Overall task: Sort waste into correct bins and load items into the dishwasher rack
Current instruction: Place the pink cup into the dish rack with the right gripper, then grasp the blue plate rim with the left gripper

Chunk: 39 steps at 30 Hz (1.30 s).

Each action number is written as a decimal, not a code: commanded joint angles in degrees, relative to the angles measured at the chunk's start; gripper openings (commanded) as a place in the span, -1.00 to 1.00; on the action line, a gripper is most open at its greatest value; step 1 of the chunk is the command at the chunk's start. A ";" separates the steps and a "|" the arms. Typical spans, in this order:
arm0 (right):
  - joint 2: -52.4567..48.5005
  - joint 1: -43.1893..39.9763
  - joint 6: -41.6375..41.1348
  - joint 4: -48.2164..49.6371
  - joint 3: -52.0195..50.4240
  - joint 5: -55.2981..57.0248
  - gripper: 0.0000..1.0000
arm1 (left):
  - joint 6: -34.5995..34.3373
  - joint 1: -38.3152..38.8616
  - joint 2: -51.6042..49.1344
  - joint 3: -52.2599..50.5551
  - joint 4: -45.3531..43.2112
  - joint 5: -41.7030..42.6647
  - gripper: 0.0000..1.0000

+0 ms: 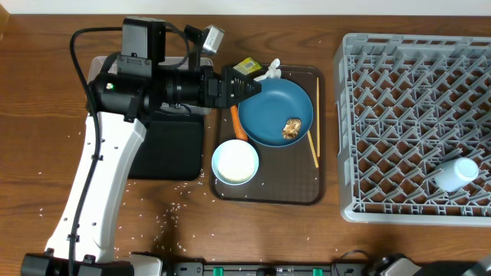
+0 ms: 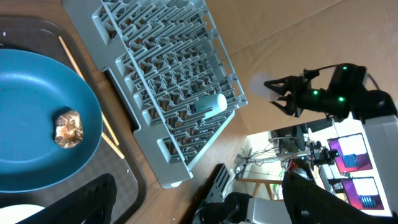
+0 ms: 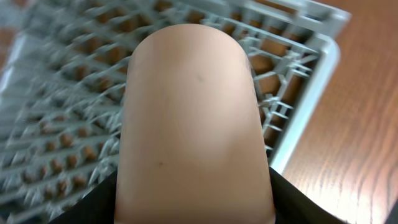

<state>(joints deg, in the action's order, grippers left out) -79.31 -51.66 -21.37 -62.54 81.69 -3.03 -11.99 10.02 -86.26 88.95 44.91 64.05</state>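
**Surface** (image 1: 46, 153): wooden, shown from overhead and from both wrists.

**Dishwasher rack** (image 1: 414, 130): grey lattice crate along the right edge of the surface. A light-blue cup (image 1: 458, 172) lies on its side in the cells toward the near right corner.

**Brown serving tray** (image 1: 303, 188): mid-surface toward the far edge, just left of the rack.

**Black tray** (image 1: 173, 149): just left of the serving tray, partly under the left arm.

**Dark-blue dish** (image 1: 268, 107): on the serving tray, carrying a brown food lump (image 1: 291, 128).

**White bowl** (image 1: 235, 162): on the same tray, at the dish's near-left rim.

**Small waste**: the carrot (image 1: 237, 123) lies beside the dish's left rim. The wrapper (image 1: 247, 67) and tissue (image 1: 270, 71) sit at its far rim. Rice grains (image 1: 169, 215) are scattered toward the near edge.

**Left claw** (image 1: 247, 89): fingers spread wide with nothing between them, at the dish's far-left rim.

**Right claw** (image 2: 275, 94): closed around the pinkish-white cup (image 3: 193, 118), which is held in the air above the rack near one of its corners. Which corner cannot be told.

**Handling**: the cup is probably light, rigid and smooth-walled, so it is apt to slip and to chip if dropped. A grip across the side wall, as here, suits it. The dish looks heavier and wide, and is best pinched at the rim once the lump is off.
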 commanded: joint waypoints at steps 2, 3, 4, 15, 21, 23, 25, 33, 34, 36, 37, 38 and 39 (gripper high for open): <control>-3.96 -3.15 -4.98 1.11 0.66 0.87 0.00 | 0.35 -0.09 0.11 -0.22 0.07 -0.28 0.72; -5.22 -3.63 -4.98 1.49 0.66 0.11 0.00 | 0.35 -0.09 0.11 -0.22 0.07 -0.28 0.72; -6.32 -4.02 -4.98 1.57 0.66 -0.74 0.01 | 0.35 -0.09 0.11 -0.22 0.04 -0.28 0.72; -16.57 -5.49 -5.73 2.29 0.66 -6.64 0.49 | 0.37 -0.09 0.11 -0.22 1.36 -0.28 0.72; -16.46 -6.51 -5.73 3.13 3.10 -20.02 0.76 | 2.54 0.50 0.11 -0.22 1.55 -3.76 0.72; -15.74 -6.27 -3.82 3.17 4.72 -29.07 0.68 | 2.56 1.42 0.11 -0.22 1.55 -8.55 0.72; -14.29 -5.40 -1.64 2.73 6.51 -36.30 0.66 | 3.08 2.82 0.11 -0.22 1.97 -15.82 0.72; -1.14 6.91 6.40 2.19 8.70 -39.41 0.71 | 4.61 11.50 -0.15 -2.67 5.62 -49.99 0.72; 0.20 8.94 6.71 2.23 8.70 -37.53 0.74 | 4.22 12.50 -0.50 -3.48 5.64 -53.11 0.72; 2.34 13.18 6.69 2.05 8.70 -33.20 0.76 | 4.17 13.88 -1.81 -4.98 5.60 -56.35 0.72; 3.04 14.93 6.82 2.01 8.70 -31.95 0.77 | 4.15 14.23 -2.80 -5.64 5.44 -56.87 0.73; 3.67 16.81 6.88 1.88 8.70 -30.71 0.77 | 3.91 14.47 -3.93 -6.21 5.38 -56.85 0.72; 4.00 18.32 6.88 1.84 8.68 -29.73 0.77 | 3.76 14.67 -5.22 -6.67 5.29 -56.83 0.72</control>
<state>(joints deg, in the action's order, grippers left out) -75.99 -37.26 -16.86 -60.42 90.02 -37.63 -8.73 24.14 -87.81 84.29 50.28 15.53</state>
